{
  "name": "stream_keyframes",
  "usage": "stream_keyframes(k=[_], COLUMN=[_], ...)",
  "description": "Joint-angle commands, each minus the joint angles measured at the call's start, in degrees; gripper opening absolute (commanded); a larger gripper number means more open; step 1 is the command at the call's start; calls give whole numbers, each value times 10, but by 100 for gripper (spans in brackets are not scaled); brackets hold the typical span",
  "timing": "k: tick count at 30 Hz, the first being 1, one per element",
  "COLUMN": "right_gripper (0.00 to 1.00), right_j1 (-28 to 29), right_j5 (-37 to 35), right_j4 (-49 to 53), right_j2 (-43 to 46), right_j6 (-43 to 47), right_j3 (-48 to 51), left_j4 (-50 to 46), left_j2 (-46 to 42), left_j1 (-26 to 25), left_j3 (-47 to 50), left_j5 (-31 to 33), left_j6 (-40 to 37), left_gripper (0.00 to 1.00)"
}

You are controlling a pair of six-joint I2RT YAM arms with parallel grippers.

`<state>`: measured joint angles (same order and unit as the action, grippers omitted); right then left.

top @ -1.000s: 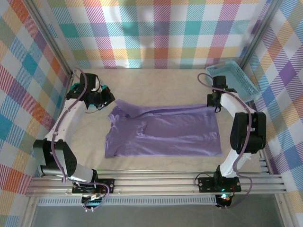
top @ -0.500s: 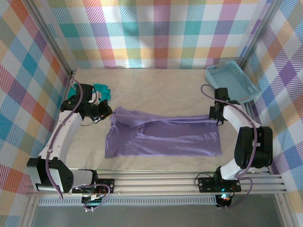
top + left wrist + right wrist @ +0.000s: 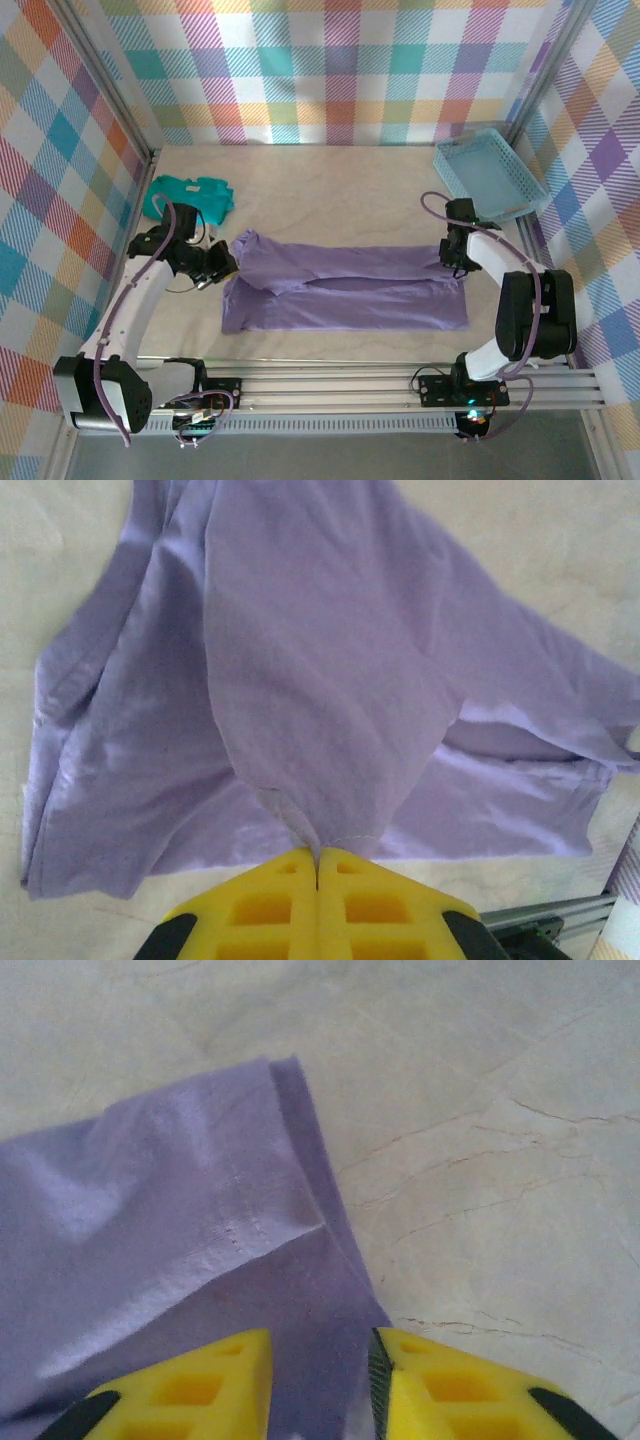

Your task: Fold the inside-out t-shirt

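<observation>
The lavender inside-out t-shirt (image 3: 345, 288) lies across the middle of the table as a long band, its far edge folded over toward the near side. My left gripper (image 3: 222, 263) is at the shirt's left end. In the left wrist view it (image 3: 318, 853) is shut on a pinched fold of the shirt (image 3: 320, 680), which hangs taut from the yellow fingers. My right gripper (image 3: 455, 258) is at the shirt's right end. There its jaws (image 3: 320, 1348) stand open over the shirt's doubled corner (image 3: 200, 1220), which lies flat on the table.
A teal-green folded garment (image 3: 186, 195) lies at the far left, just behind my left arm. A light blue basket (image 3: 490, 178) sits tilted at the far right corner. Checked walls close in the table; a metal rail (image 3: 330, 388) runs along the near edge.
Both grippers have moved toward the near side, drawing the shirt's far edge over the rest. My right gripper has opened and let the shirt go. The left arm has uncovered the teal garment.
</observation>
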<state>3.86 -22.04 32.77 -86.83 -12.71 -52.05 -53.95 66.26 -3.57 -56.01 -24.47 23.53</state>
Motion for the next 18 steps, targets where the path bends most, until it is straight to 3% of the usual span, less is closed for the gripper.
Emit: stream_keyframes(k=[1, 3, 9, 12, 15, 18], right_gripper=[43, 50, 53, 55, 59, 66], right_j1=[47, 111, 270, 371, 458, 542], right_j5=[-38, -41, 168, 218, 197, 109], right_j4=[-20, -59, -165, -250, -337, -409], right_j2=[44, 82, 90, 66, 25, -36], right_j6=[10, 48, 87, 99, 93, 92], right_j3=[1, 17, 38, 41, 38, 14], left_j4=[1, -9, -31, -29, -22, -21], left_j2=[-5, -8, -8, -7, -7, -9], left_j1=[7, 7, 8, 9, 9, 8], left_j3=[16, 10, -12, -13, -11, -10], left_j5=[-35, -22, -27, -38, -54, -51], left_j6=[0, -6, -19, -16, -7, -6], left_gripper=[0, 0, 0, 0, 0, 0])
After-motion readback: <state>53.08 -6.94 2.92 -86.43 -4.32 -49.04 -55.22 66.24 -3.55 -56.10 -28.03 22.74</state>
